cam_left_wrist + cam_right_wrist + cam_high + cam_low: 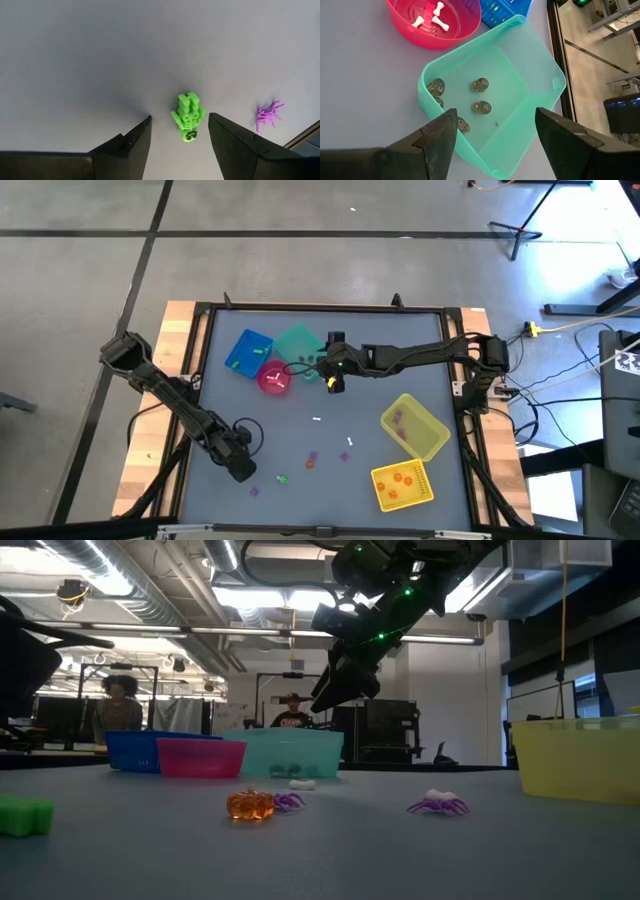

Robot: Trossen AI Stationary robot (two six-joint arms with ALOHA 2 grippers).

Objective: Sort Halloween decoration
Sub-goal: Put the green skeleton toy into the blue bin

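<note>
A green skeleton trinket (pixel 188 118) lies flat on the grey table, and my left gripper (pixel 179 116) is open over it near the table's near left part (pixel 240 464), one finger showing on each side without touching. A purple spider (pixel 267 114) lies close by. My right gripper (pixel 496 111) is open and holds nothing. It hangs raised (pixel 345 680) above the teal bin (pixel 520 90), which holds several dark grey trinkets (pixel 481 85). The pink bin (pixel 435 25) holds white bones (pixel 432 16). Loose trinkets lie mid-table: an orange pumpkin (pixel 250 805), purple spiders (pixel 438 805) and a white bone (pixel 300 783).
A blue bin (pixel 248 352) stands at the far left beside the teal bin (pixel 297 344) and the pink bin (pixel 274 379). Two yellow bins (pixel 415 426) (pixel 402 485) sit at the right. A raised black frame (pixel 190 420) borders the table. People show in the room behind (pixel 118 705).
</note>
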